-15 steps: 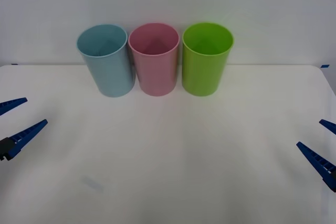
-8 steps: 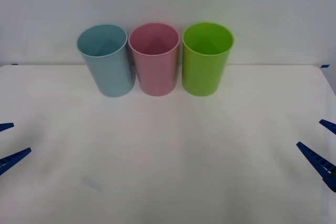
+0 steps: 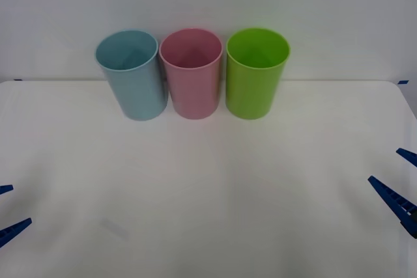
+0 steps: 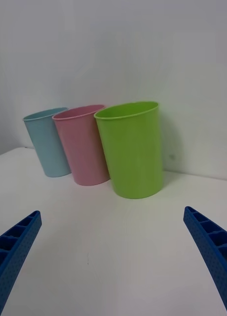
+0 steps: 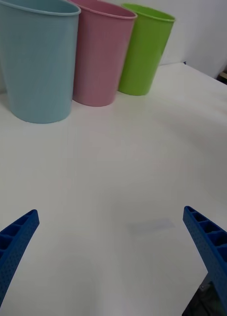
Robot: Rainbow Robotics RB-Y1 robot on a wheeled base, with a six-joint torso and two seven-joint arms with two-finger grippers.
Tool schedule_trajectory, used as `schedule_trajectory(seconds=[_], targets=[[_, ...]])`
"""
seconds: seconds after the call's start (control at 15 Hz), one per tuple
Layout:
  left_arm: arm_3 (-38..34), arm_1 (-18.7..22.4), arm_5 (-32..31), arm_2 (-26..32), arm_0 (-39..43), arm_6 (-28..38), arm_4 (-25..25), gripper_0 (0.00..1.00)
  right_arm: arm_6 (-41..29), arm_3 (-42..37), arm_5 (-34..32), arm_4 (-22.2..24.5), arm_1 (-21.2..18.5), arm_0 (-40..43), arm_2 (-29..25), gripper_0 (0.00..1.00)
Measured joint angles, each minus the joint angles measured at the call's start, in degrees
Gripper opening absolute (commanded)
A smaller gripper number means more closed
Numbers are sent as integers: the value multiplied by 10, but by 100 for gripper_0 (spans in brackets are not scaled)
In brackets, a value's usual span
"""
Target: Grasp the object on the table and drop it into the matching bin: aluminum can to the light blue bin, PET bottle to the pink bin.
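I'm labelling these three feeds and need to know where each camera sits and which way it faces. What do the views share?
Front view: above the arms, looking forward and down at the table; left gripper and right gripper at the edges, open.
Right wrist view: low at the table's right, facing the green bin; own fingers.
Left wrist view: low at the left, facing the light blue bin; own fingers.
Shared: all show the pink bin.

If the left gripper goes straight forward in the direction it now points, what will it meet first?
Bare table lies ahead of the open left gripper; nothing stands between its fingers. Farther along that line, probably the pink bin or the light blue bin beside it; depth is hard to judge.
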Motion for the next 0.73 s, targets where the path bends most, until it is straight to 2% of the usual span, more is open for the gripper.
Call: schedule_trajectory(seconds=[0.73], targets=[[1,0,0,-15,18,-13,36,100,0,0,0,0,0,0,0,100]])
